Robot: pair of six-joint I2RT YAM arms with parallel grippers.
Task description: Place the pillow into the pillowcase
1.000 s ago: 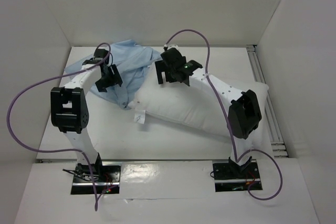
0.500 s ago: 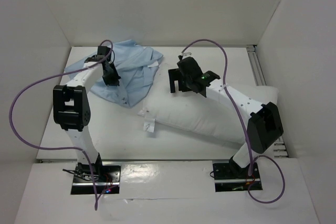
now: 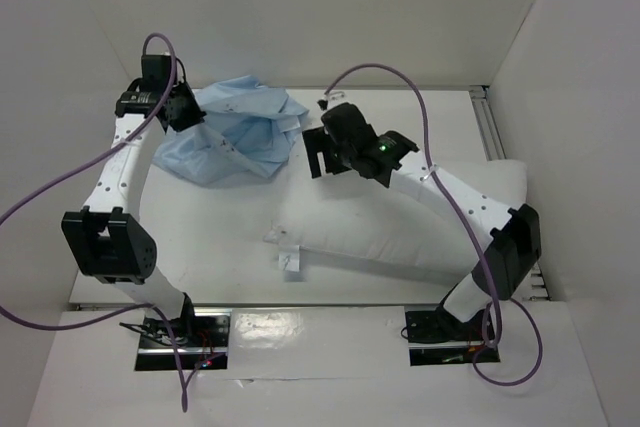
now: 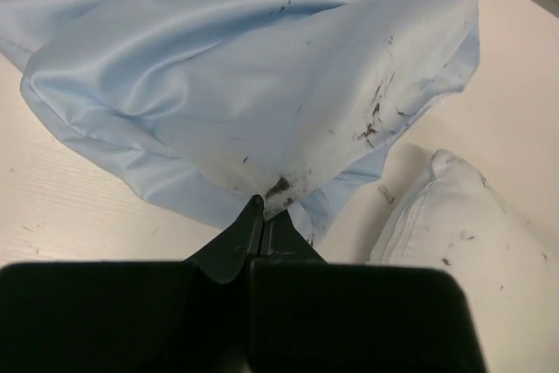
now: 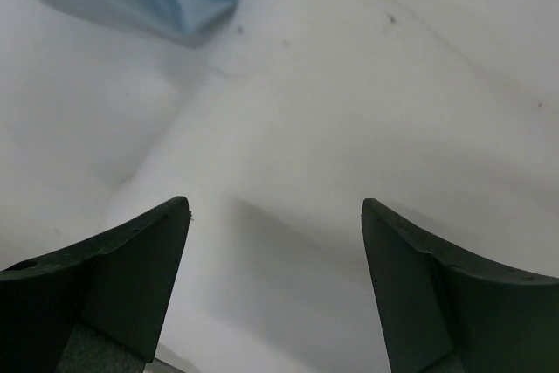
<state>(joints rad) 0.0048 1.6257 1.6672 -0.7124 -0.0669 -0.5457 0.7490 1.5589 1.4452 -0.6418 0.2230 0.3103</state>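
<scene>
Left tool (image 4: 264, 207) clamped on a fold of the pillowcase (image 3: 240, 132) far left on the worktop (image 3: 200, 247), right tool (image 5: 272, 207) gaping over the pillow (image 3: 400, 222) just beside it, so lift that fold slowly and let the mouth fall open.

Looks like a lab robot test cell. Plain white panels (image 3: 300, 7) box in a white table (image 3: 220, 237) on three sides. The left arm (image 3: 120, 162) and right arm (image 3: 450, 197) sit on metal base plates (image 3: 180, 342) at the near edge with exposed wiring. Purple cables (image 3: 40, 197) loop loose. A slotted metal rail (image 3: 495, 132) runs along the table's right edge.
</scene>
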